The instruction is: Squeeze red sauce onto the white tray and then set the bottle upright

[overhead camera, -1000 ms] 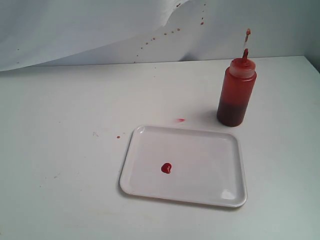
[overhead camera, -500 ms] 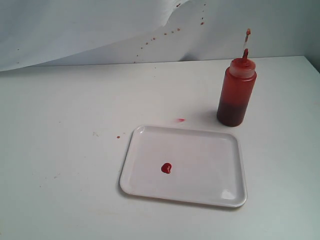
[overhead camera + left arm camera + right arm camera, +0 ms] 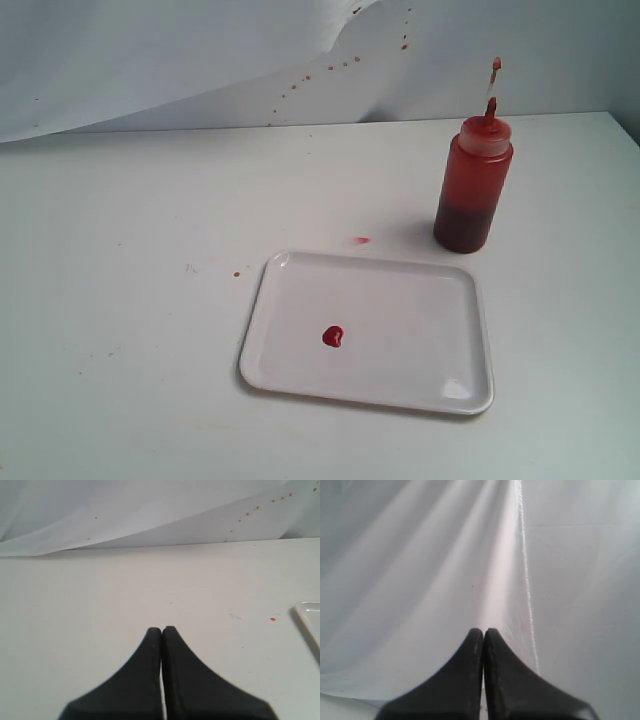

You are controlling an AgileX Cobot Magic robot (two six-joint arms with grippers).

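The bottle stands upright on the table behind the right end of the white tray, dark sauce filling its lower part and its tip cap dangling above the nozzle. A small heart-shaped blob of red sauce lies on the tray, left of its middle. Neither arm shows in the exterior view. My left gripper is shut and empty, facing bare tabletop with a corner of the tray at the edge of its view. My right gripper is shut and empty, pointing at the white backdrop.
A pinkish smear and small red specks mark the table just behind the tray. Red splatter dots run across the white cloth backdrop. The table's right back corner lies close beyond the bottle.
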